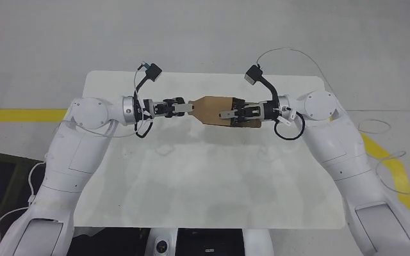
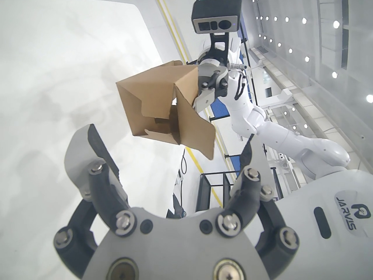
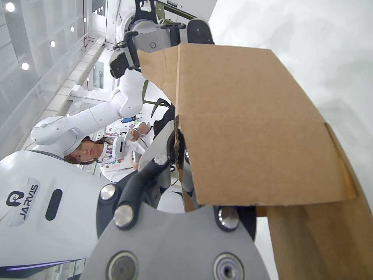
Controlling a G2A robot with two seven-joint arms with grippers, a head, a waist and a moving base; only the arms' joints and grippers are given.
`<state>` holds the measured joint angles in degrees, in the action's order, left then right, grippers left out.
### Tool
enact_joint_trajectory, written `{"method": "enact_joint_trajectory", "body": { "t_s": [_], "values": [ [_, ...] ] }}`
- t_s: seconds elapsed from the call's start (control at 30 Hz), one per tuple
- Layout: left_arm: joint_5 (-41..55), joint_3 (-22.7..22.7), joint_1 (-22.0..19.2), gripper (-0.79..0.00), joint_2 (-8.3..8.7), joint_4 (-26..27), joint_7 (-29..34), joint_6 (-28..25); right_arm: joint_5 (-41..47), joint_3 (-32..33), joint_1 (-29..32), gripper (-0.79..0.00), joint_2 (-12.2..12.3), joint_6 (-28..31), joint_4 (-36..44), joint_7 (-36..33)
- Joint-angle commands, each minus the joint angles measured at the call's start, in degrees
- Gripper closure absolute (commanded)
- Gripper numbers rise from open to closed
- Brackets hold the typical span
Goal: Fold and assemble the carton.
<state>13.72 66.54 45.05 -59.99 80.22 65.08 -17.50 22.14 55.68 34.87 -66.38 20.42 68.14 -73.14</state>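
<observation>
White tabletop point(image 1: 192, 185) is being used as the work surface, and the carton point(image 1: 214, 109) is being held in the air above its far half, between the two arms. It is being pinched by the right gripper point(image 1: 225, 114), with the fingers pressed together on one side wall. The left gripper point(image 1: 184, 108) is being held at the opposite end, spread wide and pinching nothing, right by the tip of a loose flap point(image 2: 198, 129). The body is being presented already squared up, while the end facing the left gripper is being left open, its flaps sticking out. Flap folding looks to be the step in hand. Next, that flap is probably being pushed inward by the left gripper while the carton is being steadied firmly enough not to twist.
</observation>
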Motion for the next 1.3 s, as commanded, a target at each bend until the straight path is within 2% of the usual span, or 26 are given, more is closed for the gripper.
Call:
{"method": "enact_joint_trajectory", "body": {
  "t_s": [0.0, 0.43, 0.83, 1.27],
  "values": [
    [-0.4, -0.7, -0.5, -0.785, -0.15, -1.1, -0.5, -0.4, 0.3, 0.2, 0.1, 0.0, 0.0, 0.3, 0.0, 0.0],
    [-0.2, -0.4, -0.9, -0.785, 0.0, -4.5, -0.9, -1.4, 2.5, 1.6, 0.7, 0.0, 0.3, 1.5, 1.1, -0.7],
    [-0.6, -0.6, -0.7, -0.785, 0.16, -4.7, -0.9, -1.2, 5.1, 2.4, 1.1, 0.0, 0.4, 1.7, 3.2, -2.1],
    [-0.3, -2.8, -1.1, -0.785, -0.27, -4.7, -0.9, -1.5, 7.3, 1.7, 1.3, 0.0, 0.0, 2.0, 4.1, -2.8]
  ]
}}
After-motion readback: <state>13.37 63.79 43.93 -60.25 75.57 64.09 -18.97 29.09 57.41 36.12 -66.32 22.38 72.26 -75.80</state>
